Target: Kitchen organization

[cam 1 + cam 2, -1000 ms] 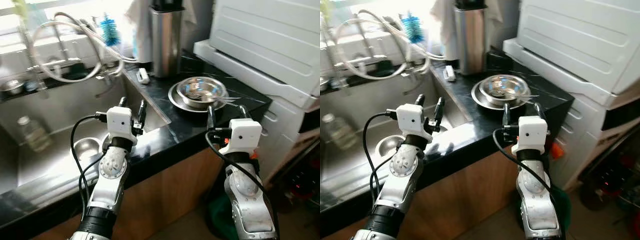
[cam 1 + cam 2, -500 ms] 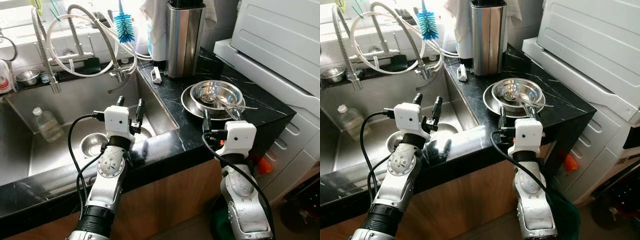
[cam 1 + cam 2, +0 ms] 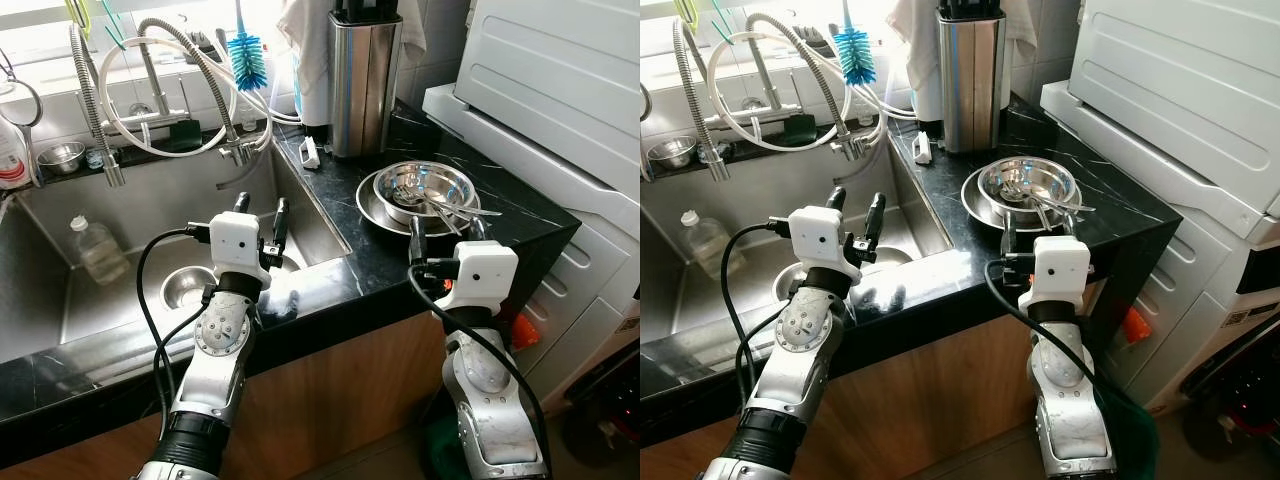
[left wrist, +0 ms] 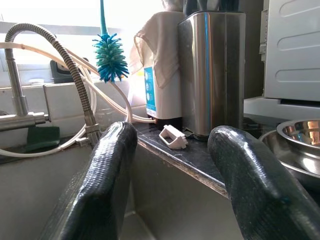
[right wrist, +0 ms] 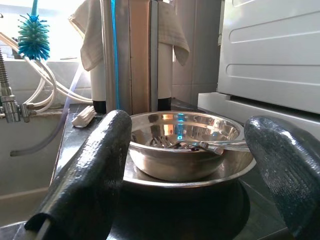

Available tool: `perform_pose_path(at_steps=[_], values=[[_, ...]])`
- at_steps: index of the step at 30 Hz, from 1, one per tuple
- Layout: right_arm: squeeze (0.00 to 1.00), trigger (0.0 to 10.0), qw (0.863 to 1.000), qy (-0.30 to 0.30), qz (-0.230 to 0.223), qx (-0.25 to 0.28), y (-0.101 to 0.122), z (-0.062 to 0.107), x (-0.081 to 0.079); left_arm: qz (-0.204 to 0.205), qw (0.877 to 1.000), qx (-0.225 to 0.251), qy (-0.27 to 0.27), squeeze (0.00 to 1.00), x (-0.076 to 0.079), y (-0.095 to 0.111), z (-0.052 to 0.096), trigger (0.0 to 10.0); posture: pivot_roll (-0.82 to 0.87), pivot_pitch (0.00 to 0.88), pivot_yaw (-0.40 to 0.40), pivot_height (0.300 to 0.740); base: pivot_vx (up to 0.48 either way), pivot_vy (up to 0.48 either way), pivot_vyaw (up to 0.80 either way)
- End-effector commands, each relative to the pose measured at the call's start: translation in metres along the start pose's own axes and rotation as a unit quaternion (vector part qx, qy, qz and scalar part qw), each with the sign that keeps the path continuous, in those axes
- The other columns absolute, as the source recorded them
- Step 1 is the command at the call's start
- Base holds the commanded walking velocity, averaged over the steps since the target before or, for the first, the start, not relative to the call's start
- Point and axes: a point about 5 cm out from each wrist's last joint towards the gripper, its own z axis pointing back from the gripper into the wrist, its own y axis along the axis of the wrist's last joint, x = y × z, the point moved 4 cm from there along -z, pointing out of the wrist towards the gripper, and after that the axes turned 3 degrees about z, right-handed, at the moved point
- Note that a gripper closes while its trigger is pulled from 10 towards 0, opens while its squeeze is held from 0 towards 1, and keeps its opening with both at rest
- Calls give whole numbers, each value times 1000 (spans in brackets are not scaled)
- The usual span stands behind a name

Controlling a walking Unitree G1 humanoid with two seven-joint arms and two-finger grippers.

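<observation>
A steel bowl [image 3: 424,187] holding cutlery sits on a steel plate [image 3: 372,208] on the black counter [image 3: 330,270] right of the sink. My right gripper [image 3: 444,227] stands open just in front of the plate, at the counter's front edge, its fingers [image 5: 90,170] framing the bowl [image 5: 182,142] in the right wrist view. My left gripper [image 3: 259,211] is open above the sink's right side, empty, with its fingers [image 4: 107,170] pointing toward the back wall.
A steel sink [image 3: 130,215] holds a plastic bottle [image 3: 92,248] and a small bowl [image 3: 188,286]. Faucet hoses [image 3: 150,60], a blue brush [image 3: 246,55], a tall steel canister [image 3: 364,80] and a white clip [image 3: 310,152] stand at the back. A white appliance [image 3: 560,90] is at the right.
The camera has shifted and steadied, bringing the sink and counter more fully into view. Both grippers hold the same open poses relative to the counter.
</observation>
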Motion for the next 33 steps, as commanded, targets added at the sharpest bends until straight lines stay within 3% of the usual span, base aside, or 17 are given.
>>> perform_pose_path(at_steps=[1, 4, 5, 6, 7, 33], values=[[0, 10000, 1000, -2, 2, 0, 0, -2, 0, -2, 1000, -2, 4, 0, -2, -1, 1, 10000, -168, 0, 44, 740, 0, 0, 0], [0, 10000, 1000, -3, 2, 2, 1, -3, 0, -2, 1000, -2, 4, 0, -2, -1, 1, 10000, -168, 0, 43, 740, 0, 0, 0], [0, 8549, 1000, -5, 2, 3, 1, -3, 0, -3, 1000, -2, 4, 0, -2, -1, 1, 10000, -168, 0, 44, 740, 0, 0, 0], [0, 8549, 1000, -6, 1, 3, 1, -3, 1, -3, 1000, -2, 4, 0, -2, -1, 1, 10000, -168, 0, 44, 740, 0, 0, 0], [0, 0, 1000, -7, 1, 4, 1, -3, 1, -3, 1000, -2, 4, 0, -3, -1, 2, 10000, -168, 0, 46, 740, 0, 0, 0], [0, 0, 1000, -5, 0, 7, 2, -5, 1, -4, 1000, -5, 4, 0, -2, -3, 3, 10000, -167, 0, 43, 740, 0, 0, 0]])
